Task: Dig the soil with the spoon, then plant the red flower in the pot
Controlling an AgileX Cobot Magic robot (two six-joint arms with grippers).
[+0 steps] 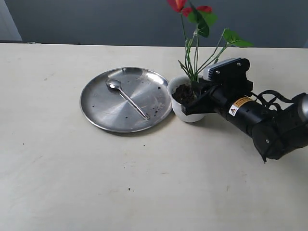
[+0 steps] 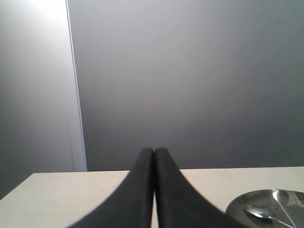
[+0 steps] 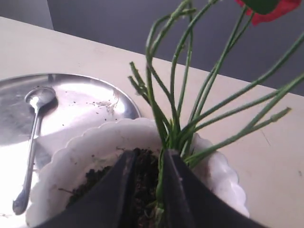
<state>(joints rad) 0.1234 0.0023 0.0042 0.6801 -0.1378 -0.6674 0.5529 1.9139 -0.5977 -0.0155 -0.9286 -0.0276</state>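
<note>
The red flower stands upright in the white pot, its green stems bundled into the dark soil. My right gripper reaches over the pot's rim with its fingers slightly apart above the soil. The stem base lies against one finger and a gap shows beside it. The spoon lies in the steel plate, left of the pot. My left gripper is shut on nothing, raised above the table and outside the exterior view.
Crumbs of soil dot the plate and the table near the front. The right arm stretches across the table on the right. A grey wall backs the table.
</note>
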